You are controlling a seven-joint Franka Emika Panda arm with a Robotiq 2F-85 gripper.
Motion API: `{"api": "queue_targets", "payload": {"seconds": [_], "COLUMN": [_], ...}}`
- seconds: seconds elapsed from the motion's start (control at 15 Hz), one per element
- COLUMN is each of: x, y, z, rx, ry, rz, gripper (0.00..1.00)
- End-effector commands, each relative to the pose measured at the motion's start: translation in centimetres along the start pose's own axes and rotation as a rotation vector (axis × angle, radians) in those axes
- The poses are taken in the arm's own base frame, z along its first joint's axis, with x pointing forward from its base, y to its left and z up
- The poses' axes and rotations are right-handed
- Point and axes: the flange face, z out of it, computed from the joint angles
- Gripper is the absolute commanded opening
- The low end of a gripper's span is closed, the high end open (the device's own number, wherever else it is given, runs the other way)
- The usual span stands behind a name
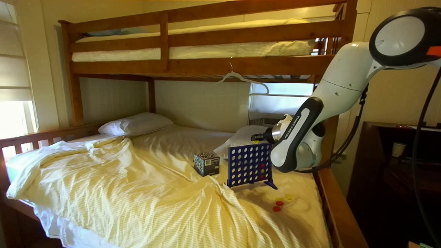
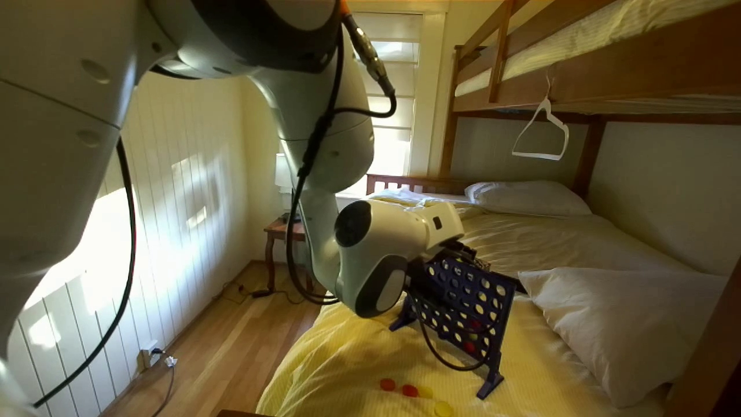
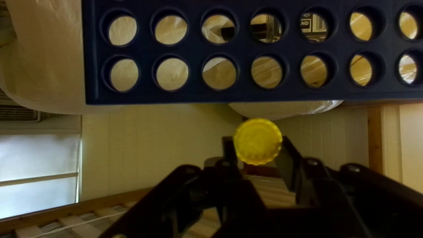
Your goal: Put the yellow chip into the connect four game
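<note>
Hovering by the top of the connect four game (image 3: 244, 49): yellow chip (image 3: 258, 141) pinched in the gripper (image 3: 258, 147)

So, closest in: the chip is clamped between the two fingertips (image 3: 228, 147), held by its rim right out at the very ends, with its round face shown pretty much flat-on in the wrist view. A bit of it is poked out past the tips on the board side. A gap can be seen there between chip and board edge, so the two are apart.

In an exterior view it's spotted at the fingertips, just above the game's top edge. Which column it's lined up with can't really be told.

Next out, the game itself is stood upright on the bed (image 1: 155, 196), with some red and yellow chips (image 1: 262, 165) already slotted in low down, toward one end. Near its foot, two red chips (image 1: 276, 208) and two yellow chips (image 1: 288, 197) are scattered loose. A dark patterned cube (image 1: 206, 163) is parked near the other end, apart from the board.

Further back, a white hanger (image 1: 233, 74) is hung from the upper bunk rail (image 1: 193, 69), and a white pillow (image 1: 136, 124) is laid way over in the far corner.
</note>
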Motion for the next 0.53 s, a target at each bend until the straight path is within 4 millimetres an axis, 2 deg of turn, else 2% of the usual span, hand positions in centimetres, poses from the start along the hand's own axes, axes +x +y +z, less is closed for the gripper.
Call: {"api": "queue_targets", "payload": {"seconds": [0.0, 0.47], "x": [-0.1, -0.48], "y": [-0.22, -0.57], "z": [0.98, 1.62], "rx": [0.004, 0.004], "ry": [0.028, 0.035], "rz": [-0.016, -0.028], "gripper": [0.1, 0.1]}}
